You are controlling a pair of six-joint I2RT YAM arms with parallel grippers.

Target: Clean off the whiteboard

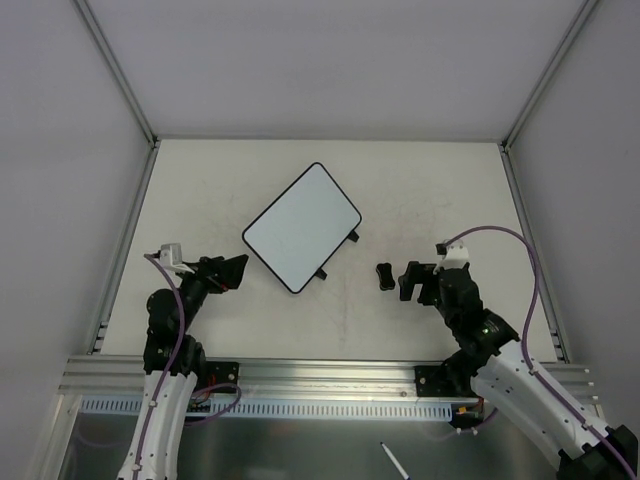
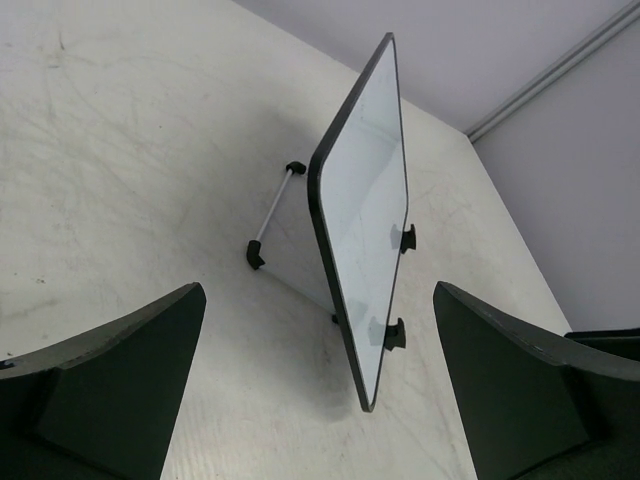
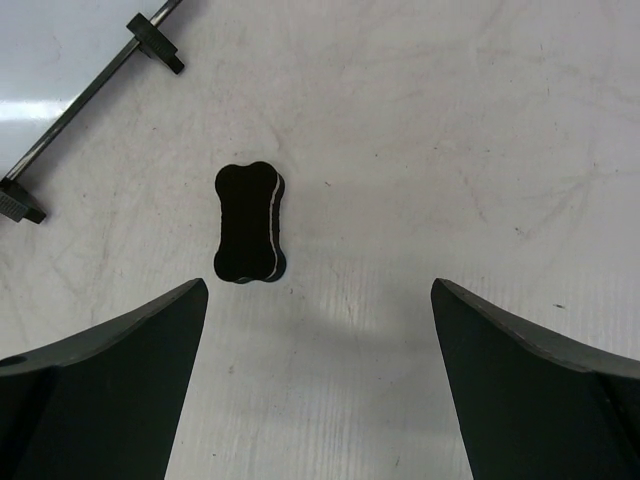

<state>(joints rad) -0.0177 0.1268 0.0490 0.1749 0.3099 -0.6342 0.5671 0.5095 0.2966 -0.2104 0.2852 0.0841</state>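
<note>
Standing here, I cannot read any text, label, brand, number or sign. The face of the whiteboard (image 1: pixel 302 227) looks plain white to me, with no mark clear enough to read. The small black eraser (image 3: pixel 250 223) has no lettering that I can make out.
</note>
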